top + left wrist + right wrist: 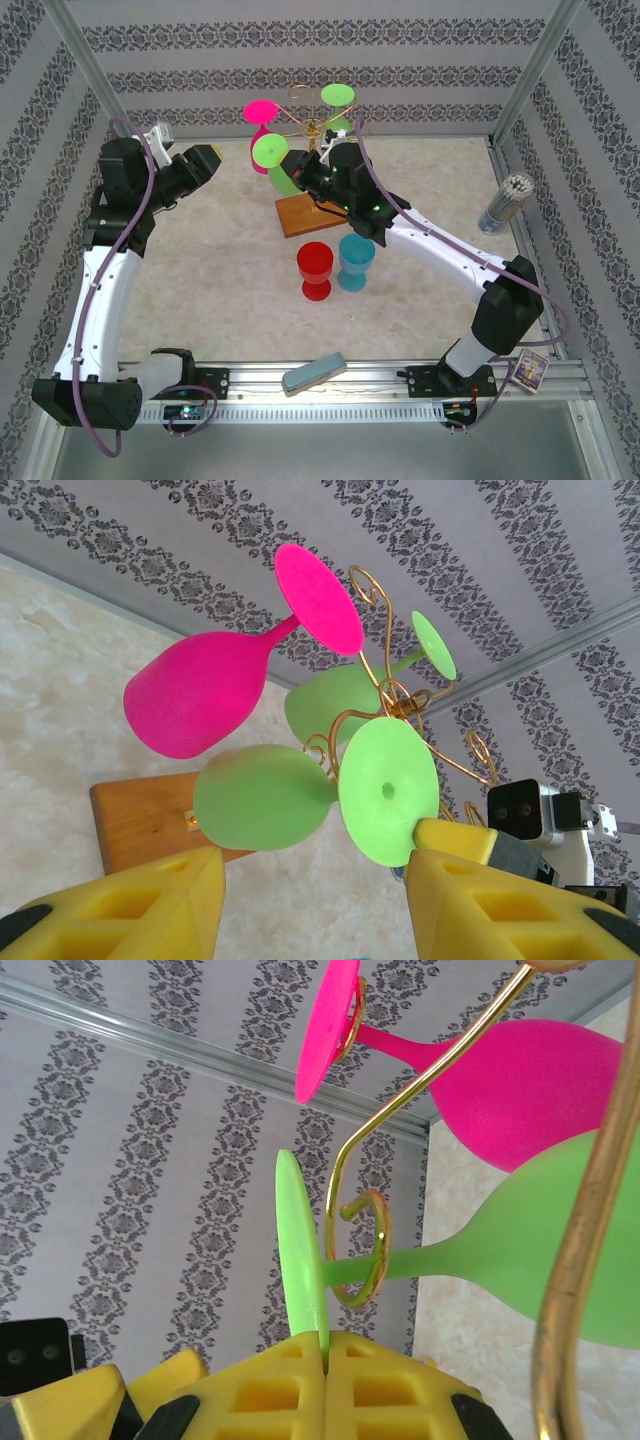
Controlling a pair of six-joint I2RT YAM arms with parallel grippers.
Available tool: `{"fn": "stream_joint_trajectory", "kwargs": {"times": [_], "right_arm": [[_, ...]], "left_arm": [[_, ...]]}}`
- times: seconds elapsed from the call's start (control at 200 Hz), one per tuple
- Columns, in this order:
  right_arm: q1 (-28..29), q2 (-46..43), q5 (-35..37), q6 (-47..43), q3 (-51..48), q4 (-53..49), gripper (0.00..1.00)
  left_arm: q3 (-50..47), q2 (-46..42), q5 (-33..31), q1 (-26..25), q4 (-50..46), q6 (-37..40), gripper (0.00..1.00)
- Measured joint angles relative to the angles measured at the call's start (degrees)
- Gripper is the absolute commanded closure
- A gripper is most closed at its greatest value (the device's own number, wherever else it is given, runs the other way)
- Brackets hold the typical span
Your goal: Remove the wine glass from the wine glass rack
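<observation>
The wine glass rack (318, 118) is gold wire on a wooden base (303, 214) at the table's back middle. A green wine glass (272, 152) hangs upside down from its near-left curl (362, 1251), stem through the loop. My right gripper (325, 1345) is shut on the rim of this glass's flat foot (300, 1250). A pink glass (200, 695) and a second green glass (335, 700) hang on other arms. My left gripper (315, 905) is open just left of the rack, its yellow fingers (150, 910) short of the green bowl (260, 798), holding nothing.
A red cup (315, 268) and a blue cup (355, 262) stand upright in front of the wooden base. A tin of sticks (505, 203) sits at the right edge. A grey block (313, 372) lies on the front rail. Patterned walls enclose the table.
</observation>
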Motion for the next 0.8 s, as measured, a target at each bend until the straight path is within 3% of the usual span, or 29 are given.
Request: {"fn": "stream_joint_trajectory", "kwargs": {"times": [0.799], "right_arm": [[-0.04, -1.68, -0.63, 2.29, 0.00, 1.90, 1.00]], "left_arm": [[0.00, -1.07, -0.20, 0.33, 0.00, -0.02, 0.49]]}}
